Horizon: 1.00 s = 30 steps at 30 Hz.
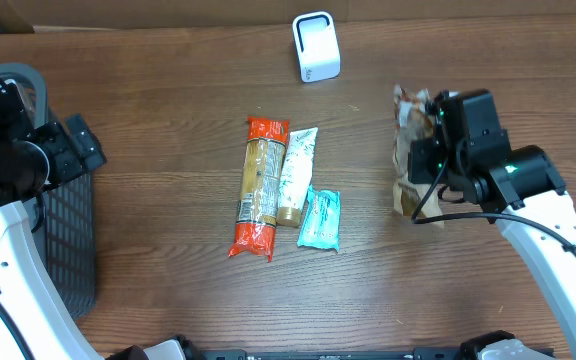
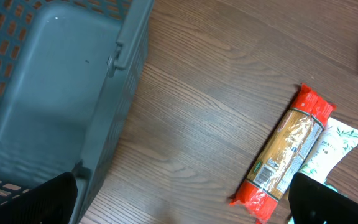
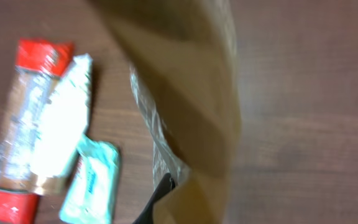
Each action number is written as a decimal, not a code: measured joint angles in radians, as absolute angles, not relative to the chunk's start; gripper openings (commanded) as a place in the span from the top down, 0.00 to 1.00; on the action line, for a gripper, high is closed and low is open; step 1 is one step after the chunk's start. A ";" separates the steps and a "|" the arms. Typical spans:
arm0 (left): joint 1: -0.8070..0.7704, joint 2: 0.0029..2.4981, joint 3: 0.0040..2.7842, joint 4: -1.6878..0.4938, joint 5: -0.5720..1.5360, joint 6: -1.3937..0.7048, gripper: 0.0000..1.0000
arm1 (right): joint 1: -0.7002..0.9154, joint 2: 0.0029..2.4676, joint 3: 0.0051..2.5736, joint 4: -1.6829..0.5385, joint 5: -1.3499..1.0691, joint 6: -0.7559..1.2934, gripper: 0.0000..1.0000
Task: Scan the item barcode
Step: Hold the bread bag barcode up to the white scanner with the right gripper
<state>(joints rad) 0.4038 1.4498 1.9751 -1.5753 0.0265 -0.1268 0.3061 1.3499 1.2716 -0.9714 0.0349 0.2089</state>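
Brown pkt (image 1: 409, 110) in R gripper (image 1: 426, 150) (L gripper (image 2: 185, 202) agape)

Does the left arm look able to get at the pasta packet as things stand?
Probably yes: the left end effector is open and empty, and only bare table lies between it and the pasta packet.

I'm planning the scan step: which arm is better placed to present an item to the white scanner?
Right. The right gripper is shut on the brown packet, near the scanner; the left gripper hangs open and empty by the basket.
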 measured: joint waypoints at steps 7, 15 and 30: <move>0.404 1.450 1.975 -1.575 0.027 -0.127 0.01 | 0.315 1.404 1.473 -1.000 -0.068 0.207 0.96; 0.404 1.450 1.975 -1.575 0.027 -0.127 0.00 | 0.208 1.489 1.601 -1.023 -0.579 0.070 0.96; 0.404 1.450 1.975 -1.575 0.027 -0.127 0.01 | 0.112 1.497 1.796 -1.300 -0.978 -0.224 0.97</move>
<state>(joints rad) 0.4038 1.4498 1.9751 -1.5753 0.0265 -0.1268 0.1116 1.4975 1.7958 -1.3003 -0.9779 -0.2237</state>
